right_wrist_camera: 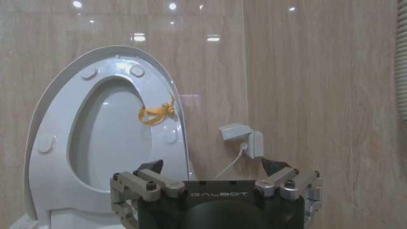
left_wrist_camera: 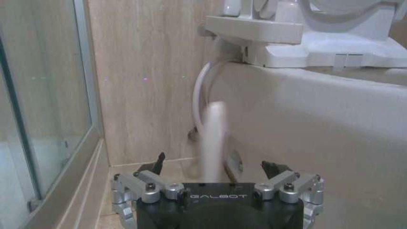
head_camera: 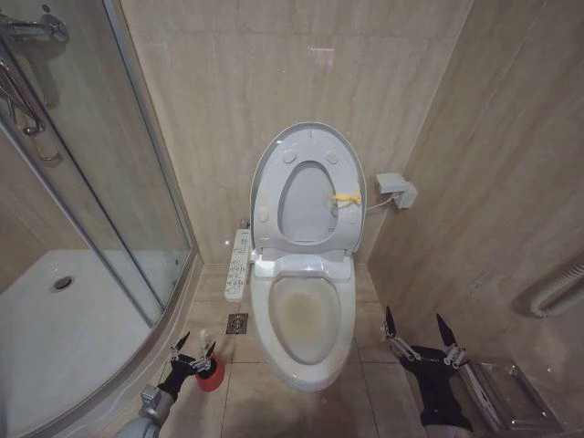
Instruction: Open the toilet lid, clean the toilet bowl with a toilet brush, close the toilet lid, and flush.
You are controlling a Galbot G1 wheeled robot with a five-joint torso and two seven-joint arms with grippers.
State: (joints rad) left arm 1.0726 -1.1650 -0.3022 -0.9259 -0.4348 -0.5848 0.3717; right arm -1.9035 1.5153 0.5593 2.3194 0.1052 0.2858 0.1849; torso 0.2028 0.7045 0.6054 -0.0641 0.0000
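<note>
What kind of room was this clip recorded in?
A tiled bathroom, most likely. A toilet bowl stands against the wall with its toilet lid raised, a glass shower enclosure with a white tray sits to the robot's left, and a control panel hangs beside the bowl.

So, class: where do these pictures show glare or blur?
Right wrist view: ceiling lights glint as bright spots on the wall tiles. Left wrist view: the brush handle between the open left gripper fingers is smeared. Head view: faint sheen on the lid.
</note>
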